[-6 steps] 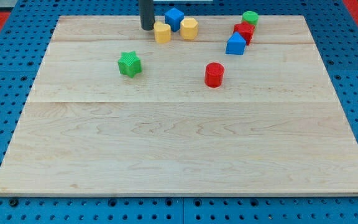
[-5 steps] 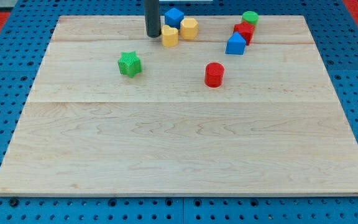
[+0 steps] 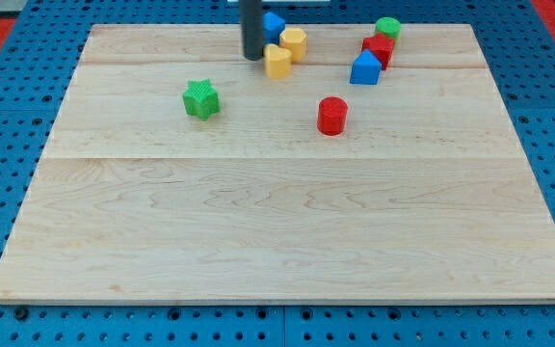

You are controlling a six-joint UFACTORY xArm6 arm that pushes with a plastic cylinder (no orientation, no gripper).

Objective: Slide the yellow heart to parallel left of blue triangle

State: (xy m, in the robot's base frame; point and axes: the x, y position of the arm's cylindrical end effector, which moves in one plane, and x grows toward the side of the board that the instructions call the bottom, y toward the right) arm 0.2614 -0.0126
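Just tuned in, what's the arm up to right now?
My tip is pressed against the view's left side of the yellow heart, near the view's top of the board. The blue triangle sits further to the view's right, with open wood between the two. The heart lies just below the other yellow block and the blue cube.

My tip (image 3: 252,57) sits just left of the yellow heart (image 3: 277,62); the blue triangle (image 3: 364,69) lies well to its right on the tabletop (image 3: 277,222).
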